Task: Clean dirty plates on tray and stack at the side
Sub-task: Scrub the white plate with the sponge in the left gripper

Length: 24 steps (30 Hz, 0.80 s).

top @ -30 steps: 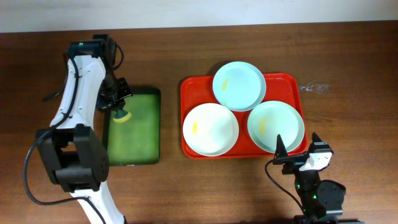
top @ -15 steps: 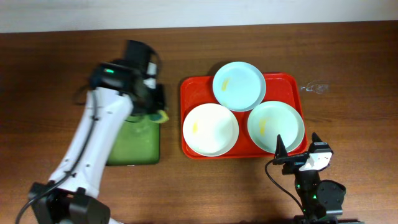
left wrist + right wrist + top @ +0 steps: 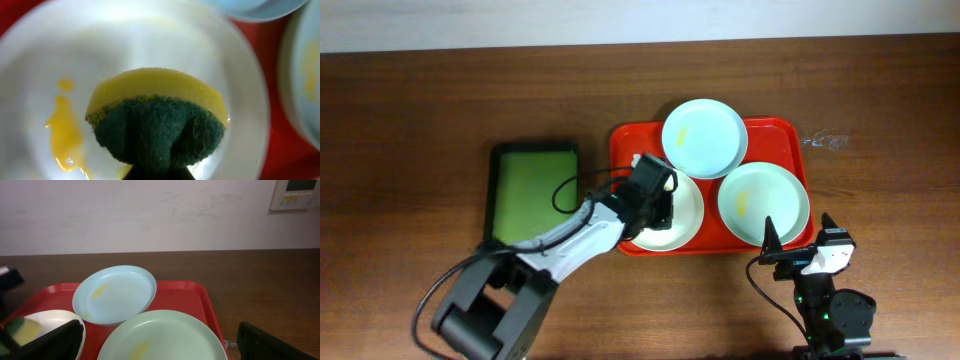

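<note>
The tray (image 3: 790, 130) lies on the table (image 3: 420, 100), right of centre, and all three plates are seen on it. A pale blue plate (image 3: 702, 137) sits at the far edge, and its rim overlaps the two nearer plates. A mint plate (image 3: 764, 202) is at the near right and a white plate (image 3: 692, 205) at the near left. A yellow smear is seen on each.

The left gripper (image 3: 658, 210) is positioned over the white plate, and part of that plate is hidden by it in the overhead view. It is closed on a sponge (image 3: 157, 117), which is pinched at its middle. The sponge's yellow body is bowed beneath its dark green scouring face. In the left wrist view the sponge is held over the plate's centre, just right of the yellow smear (image 3: 62, 130). Whether the sponge is touching the plate cannot be told.

The right gripper (image 3: 797, 252) is held at the near edge of the table, just in front of the tray's near right corner. Its fingers (image 3: 50, 340) are spread wide and nothing is held between them.

A smaller green tray (image 3: 530, 190) with a dark rim lies left of the red one, apart from it.
</note>
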Each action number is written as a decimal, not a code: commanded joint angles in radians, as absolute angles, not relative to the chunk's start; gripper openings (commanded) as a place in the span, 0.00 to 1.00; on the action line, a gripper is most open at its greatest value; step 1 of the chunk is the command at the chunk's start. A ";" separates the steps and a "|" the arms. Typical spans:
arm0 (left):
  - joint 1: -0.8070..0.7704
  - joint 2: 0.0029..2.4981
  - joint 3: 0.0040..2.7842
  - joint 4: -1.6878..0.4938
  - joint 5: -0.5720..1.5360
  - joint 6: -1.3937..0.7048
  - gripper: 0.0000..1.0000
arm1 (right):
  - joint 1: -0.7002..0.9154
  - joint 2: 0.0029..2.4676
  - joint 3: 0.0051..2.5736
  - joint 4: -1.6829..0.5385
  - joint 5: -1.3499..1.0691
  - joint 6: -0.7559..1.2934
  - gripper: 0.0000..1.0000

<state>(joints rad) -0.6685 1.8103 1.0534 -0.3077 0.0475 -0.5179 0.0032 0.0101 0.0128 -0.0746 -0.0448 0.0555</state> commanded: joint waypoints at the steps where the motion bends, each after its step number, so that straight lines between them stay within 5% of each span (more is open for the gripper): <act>1: -0.676 1.831 1.065 -0.295 0.040 -0.522 0.22 | -0.001 0.004 0.006 -0.076 -0.040 0.058 0.98; 2: -0.675 1.831 1.076 -0.287 0.041 -0.517 0.63 | 0.000 0.003 0.006 -0.076 -0.040 0.058 0.98; 4: -0.673 1.819 1.138 -0.333 0.064 -0.437 0.94 | -0.001 0.003 0.006 -0.076 -0.040 0.058 0.98; 5: -0.671 1.804 1.178 -0.380 0.063 -0.417 1.00 | -0.001 0.004 0.006 -0.076 -0.040 0.058 0.98; 9: -0.527 1.634 1.410 -0.665 0.050 -0.402 0.99 | -0.001 0.004 0.006 -0.076 -0.040 0.058 0.99; 14: -0.245 1.499 1.419 -0.758 -0.032 -0.402 0.99 | -0.001 0.004 0.006 -0.076 -0.029 0.058 0.98; 18: -0.202 1.503 1.418 -0.780 -0.030 -0.402 0.99 | 0.000 0.003 0.006 0.132 -0.379 0.433 0.98; 20: -0.204 1.503 1.418 -0.780 -0.030 -0.402 0.99 | 0.000 0.004 0.006 0.435 -0.389 0.640 0.98; 22: -0.204 1.503 1.418 -0.780 -0.031 -0.402 0.99 | -0.001 0.004 0.033 0.768 -0.376 0.630 0.98; 24: -0.204 1.503 1.418 -0.779 -0.031 -0.402 0.99 | -0.001 0.035 0.187 0.605 -0.344 0.502 0.98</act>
<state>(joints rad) -0.2054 1.4986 1.4162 -0.7818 -0.0238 -0.4179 0.0032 0.0105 0.0544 0.7506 -0.3489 0.5621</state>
